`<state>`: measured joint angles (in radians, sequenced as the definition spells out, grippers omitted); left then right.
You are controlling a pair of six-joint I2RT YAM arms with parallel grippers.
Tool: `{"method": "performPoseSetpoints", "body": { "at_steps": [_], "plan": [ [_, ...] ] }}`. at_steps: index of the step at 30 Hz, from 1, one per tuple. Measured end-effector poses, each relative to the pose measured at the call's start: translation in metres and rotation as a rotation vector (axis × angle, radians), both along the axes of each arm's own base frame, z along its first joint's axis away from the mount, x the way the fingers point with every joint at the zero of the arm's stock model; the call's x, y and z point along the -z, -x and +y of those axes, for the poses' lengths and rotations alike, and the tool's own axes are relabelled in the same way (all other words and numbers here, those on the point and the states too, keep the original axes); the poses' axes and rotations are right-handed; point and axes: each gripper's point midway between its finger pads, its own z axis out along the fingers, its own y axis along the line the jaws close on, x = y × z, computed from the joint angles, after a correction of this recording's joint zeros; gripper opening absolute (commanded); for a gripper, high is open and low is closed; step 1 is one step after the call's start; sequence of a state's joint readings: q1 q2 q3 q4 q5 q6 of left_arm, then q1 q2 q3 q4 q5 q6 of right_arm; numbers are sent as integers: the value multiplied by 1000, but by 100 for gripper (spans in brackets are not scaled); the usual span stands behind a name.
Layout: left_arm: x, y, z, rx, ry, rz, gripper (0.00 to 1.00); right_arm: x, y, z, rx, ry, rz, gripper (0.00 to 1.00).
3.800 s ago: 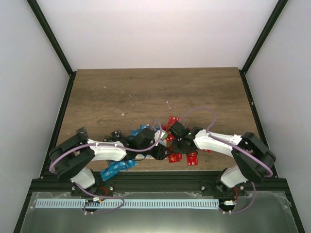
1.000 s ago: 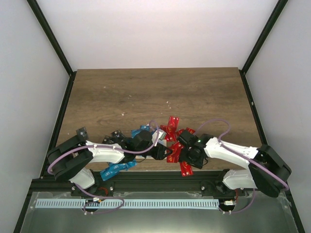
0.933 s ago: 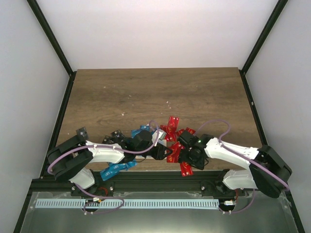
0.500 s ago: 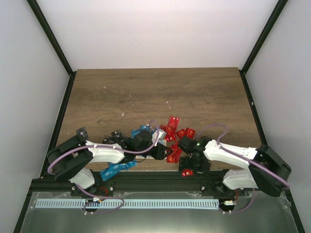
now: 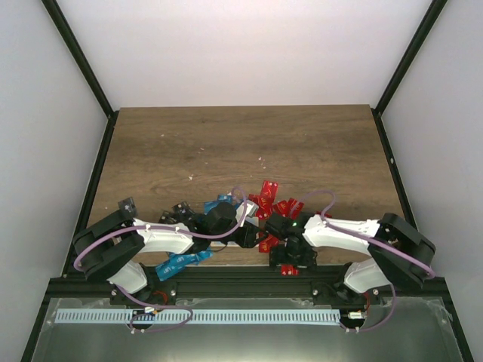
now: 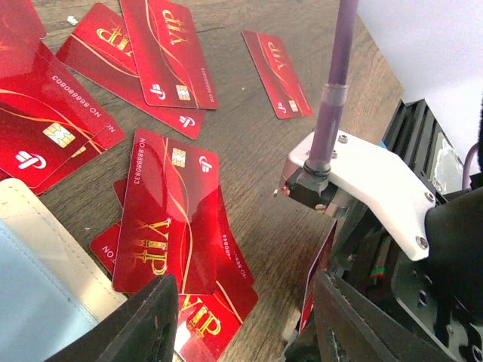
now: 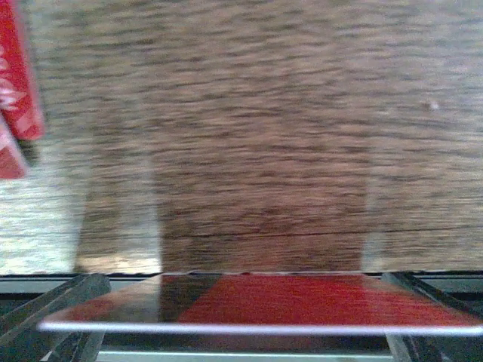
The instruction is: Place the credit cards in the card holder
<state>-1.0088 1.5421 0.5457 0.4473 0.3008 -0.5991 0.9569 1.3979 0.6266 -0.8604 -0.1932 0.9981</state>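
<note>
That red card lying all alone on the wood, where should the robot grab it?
The lone red card lies flat on the table, touching no other card, so only its thin edges offer a hold. Probably best: come straight down from above and pinch its two long edges, the narrower span, near the middle so it stays level.

The credit cards look glossy plastic, the table matt wood-grain, the card holder matt.

Lighting: bright, even, from above table; faint shadows on it. Glossy sheen on credit cards. Right wrist view: motion-blurred.
</note>
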Motion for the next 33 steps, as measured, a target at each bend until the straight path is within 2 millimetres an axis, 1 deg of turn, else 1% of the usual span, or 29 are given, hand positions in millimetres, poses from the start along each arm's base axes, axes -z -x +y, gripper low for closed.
{"method": "performPoseSetpoints", "body": {
  "at_steps": [4, 7, 10, 17, 21, 25, 29, 32, 33],
  "plan": [
    [0, 0, 0, 0, 0, 1, 51, -1, -1, 9, -33, -13, -21, 97],
    [2, 0, 0, 1, -3, 3, 51, 2, -2, 11, -60, 24, -37, 94],
    [3, 1, 0, 4, -4, 6, 51, 7, -1, 12, -80, 68, -48, 87],
    [9, -2, 3, -11, -25, 17, 51, 6, -1, 17, -77, 104, -80, 70],
    [10, -1, 3, -9, -27, 19, 51, 6, -3, 18, -69, 105, -101, 64],
    [9, 2, 2, 1, -25, 20, 51, 5, -4, 14, -72, 114, -119, 62],
    [6, 5, 1, 11, -17, 19, 51, -4, -9, 13, -74, 95, -158, 60],
    [-6, 5, 1, 12, 5, 5, 52, -19, -18, 19, -73, 40, -226, 59],
    [-12, 5, 1, 12, 14, -2, 52, -24, -22, 22, -72, 17, -252, 57]
  ]
}}
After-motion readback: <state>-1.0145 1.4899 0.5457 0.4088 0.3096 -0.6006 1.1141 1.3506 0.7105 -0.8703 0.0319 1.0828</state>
